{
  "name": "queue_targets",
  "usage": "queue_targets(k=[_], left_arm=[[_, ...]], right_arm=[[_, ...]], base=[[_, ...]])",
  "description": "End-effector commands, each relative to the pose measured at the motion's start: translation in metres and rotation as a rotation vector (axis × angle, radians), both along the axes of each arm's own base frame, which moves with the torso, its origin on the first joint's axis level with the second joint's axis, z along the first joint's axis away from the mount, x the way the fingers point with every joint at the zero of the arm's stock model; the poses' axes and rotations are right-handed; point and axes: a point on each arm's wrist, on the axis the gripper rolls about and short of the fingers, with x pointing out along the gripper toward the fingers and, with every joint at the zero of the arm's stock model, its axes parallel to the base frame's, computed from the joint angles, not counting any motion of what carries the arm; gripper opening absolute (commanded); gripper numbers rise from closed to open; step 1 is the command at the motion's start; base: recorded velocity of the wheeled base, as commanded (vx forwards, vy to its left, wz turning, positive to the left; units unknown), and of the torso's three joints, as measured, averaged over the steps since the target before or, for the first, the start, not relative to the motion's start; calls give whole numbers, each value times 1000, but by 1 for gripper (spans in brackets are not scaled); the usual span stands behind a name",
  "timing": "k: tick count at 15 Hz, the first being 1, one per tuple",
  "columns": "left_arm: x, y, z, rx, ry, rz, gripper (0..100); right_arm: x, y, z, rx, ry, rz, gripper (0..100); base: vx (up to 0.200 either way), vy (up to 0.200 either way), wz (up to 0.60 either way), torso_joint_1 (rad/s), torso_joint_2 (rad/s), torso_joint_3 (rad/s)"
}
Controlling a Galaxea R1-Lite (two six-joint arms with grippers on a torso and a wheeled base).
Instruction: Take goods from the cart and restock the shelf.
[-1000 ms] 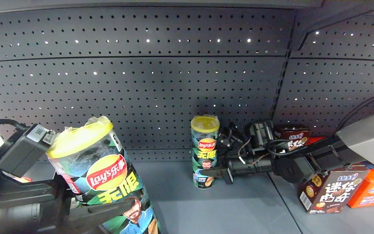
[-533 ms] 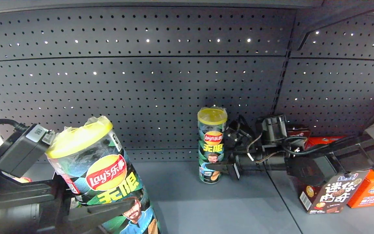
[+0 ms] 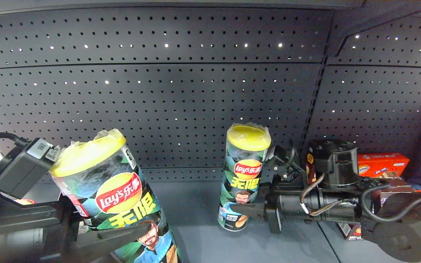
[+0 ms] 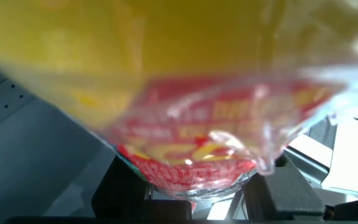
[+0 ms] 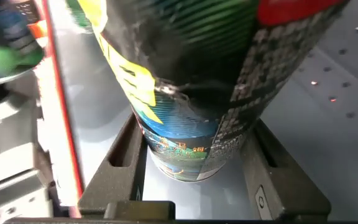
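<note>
— Grey shelf deck (image 3: 196, 226), dark perforated back panel (image 3: 159, 102). First item?

— Tall cardboard crisp can, green-and-black print, yellow plastic lid (image 3: 245, 179). It sits between the fingers of the right hand (image 3: 238, 212), which are clamped on its lower body from the side. Lid well above the hand, base just below it.

— Axis?

— Near upright, with the lid leaning back toward the right wrist. The base is close over the deck, but I cannot tell whether it touches.

— Second item?

— Matching yellow-lidded crisp can (image 3: 112, 190), clamped low in the left hand (image 3: 97, 230). One finger crosses the front of the can and the other is behind it. Lid above the hand, also leaning back toward its own wrist.

— Which hand is better placed?

— The right, by my reading. It is farther in over the deck and nearer the back panel, while the left is nearer the shelf front.

— Anything beside it?

— Flat orange carton (image 3: 378, 162), behind the right wrist and apart from the can. Bare deck lies beyond the right fingertips, between the two cans.

— What does the set-down turn on?

— The lean. The lid probably has to come forward over the base so the base meets the deck flat. If it lands on one edge, the can could tip when the fingers part.
</note>
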Motion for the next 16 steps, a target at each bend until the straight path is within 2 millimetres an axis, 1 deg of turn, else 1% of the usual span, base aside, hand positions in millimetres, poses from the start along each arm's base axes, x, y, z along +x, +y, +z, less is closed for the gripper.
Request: queue_targets(k=[1, 4, 12, 16], left_arm=[[0, 0, 1, -1, -6, 3, 0], [0, 0, 1, 4, -3, 15, 0], [0, 0, -1, 7, 4, 18, 0], [-1, 0, -2, 8, 7, 18, 0]], right_arm=[[-14, -6, -4, 7, -2, 11, 0], [-21, -10, -14, -8, 17, 17, 0], [-45, -15, -20, -29, 44, 58, 0], [-50, -17, -24, -41, 58, 63, 0]], base=[[0, 0, 0, 0, 0, 0], [0, 0, 0, 0, 0, 0], [0, 0, 0, 0, 0, 0], [0, 0, 0, 0, 0, 0]])
